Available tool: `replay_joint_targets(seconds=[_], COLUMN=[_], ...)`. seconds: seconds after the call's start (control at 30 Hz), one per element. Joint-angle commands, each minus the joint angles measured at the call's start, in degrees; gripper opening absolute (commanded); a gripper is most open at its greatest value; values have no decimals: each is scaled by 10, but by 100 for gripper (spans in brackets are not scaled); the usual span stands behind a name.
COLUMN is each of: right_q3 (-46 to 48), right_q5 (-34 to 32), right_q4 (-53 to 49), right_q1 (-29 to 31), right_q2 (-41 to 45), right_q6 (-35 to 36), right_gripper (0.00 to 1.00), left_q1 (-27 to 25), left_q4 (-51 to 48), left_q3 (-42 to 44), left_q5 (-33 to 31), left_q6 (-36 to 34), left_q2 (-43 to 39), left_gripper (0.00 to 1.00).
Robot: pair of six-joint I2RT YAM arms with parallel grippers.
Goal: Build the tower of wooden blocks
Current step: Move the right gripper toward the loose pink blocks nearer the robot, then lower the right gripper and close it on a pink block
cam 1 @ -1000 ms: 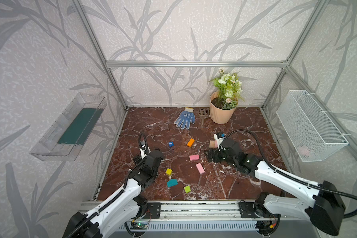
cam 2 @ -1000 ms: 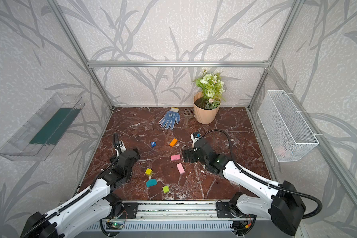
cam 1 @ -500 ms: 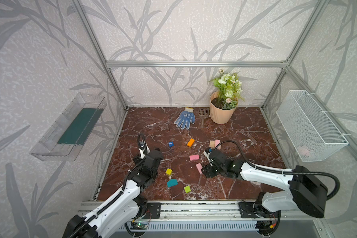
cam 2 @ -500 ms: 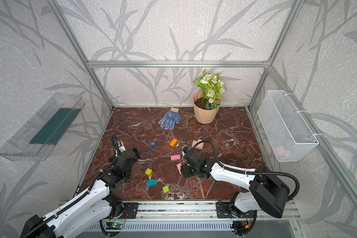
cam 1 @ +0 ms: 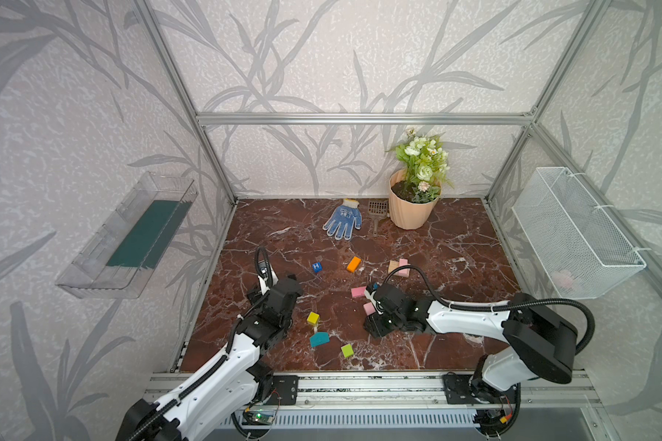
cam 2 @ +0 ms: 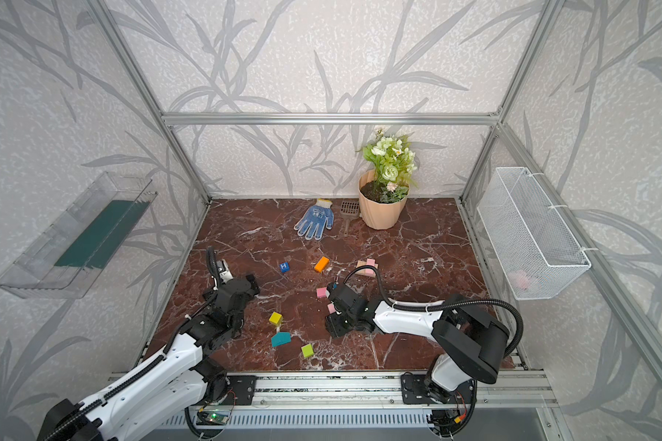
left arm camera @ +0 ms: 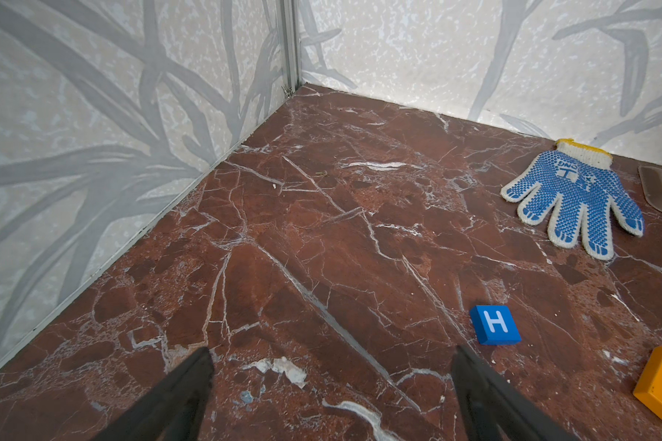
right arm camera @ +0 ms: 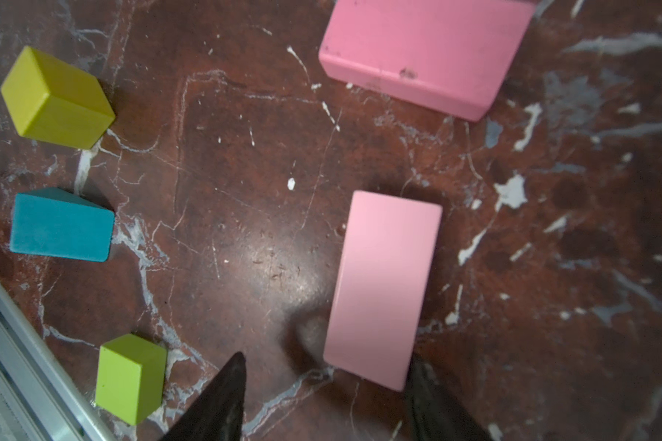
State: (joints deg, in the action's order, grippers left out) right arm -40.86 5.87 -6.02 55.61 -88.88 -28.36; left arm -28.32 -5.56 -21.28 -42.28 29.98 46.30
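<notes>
Top view: wire basket [cam 1: 574,229] w/ pinkish obj [cam 1: 562,278]; L end effector [left arm camera: 333,353] open, R end effector [right arm camera: 326,359] open round pink block [right arm camera: 383,290].

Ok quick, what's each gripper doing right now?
Left gripper: open, holding nothing.
Right gripper: open around one end of a pink block, with a gap on one side, not gripping it.

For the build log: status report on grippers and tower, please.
Left gripper open, empty. Right gripper jaws astride pink block, gap one side. Tower: tan and pink pieces only. Second pink block close by.
</notes>
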Motion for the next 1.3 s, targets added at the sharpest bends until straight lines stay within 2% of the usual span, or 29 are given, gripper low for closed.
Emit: replay_joint_targets(seconds=[0.0,0.13,0.23,0.47,0.6,0.77,1.27], right_q3=[-21,-49,-73,-99,-98,-115,-204], right_q5=[-11,-15,-23,-92,-132,-184,-165], right_q4=[-2,-13,-25,-83,-107,-140,-179], right_q1=[11,26,59,76,76,74,50], right_q2=[-19,-38,-53,-45,-23,-27,-130], right_q6=[8,17,25,32,39,49,115], right_gripper=[64,64,62,61,68,83,84], left_q1=[2,2,2,2,2,2,2], left_q4=[1,1,1,1,1,1,1], left_q3=[-5,-6,-5,-5,-6,-5,-7], left_q5=[-6,-6,-7,-6,-6,-6,-6], left_q6=[3,3,3,3,3,2,3], left_q2=[-7,-7,-8,-7,-7,-8,-3], left_gripper=[97,97,97,97,97,97,97])
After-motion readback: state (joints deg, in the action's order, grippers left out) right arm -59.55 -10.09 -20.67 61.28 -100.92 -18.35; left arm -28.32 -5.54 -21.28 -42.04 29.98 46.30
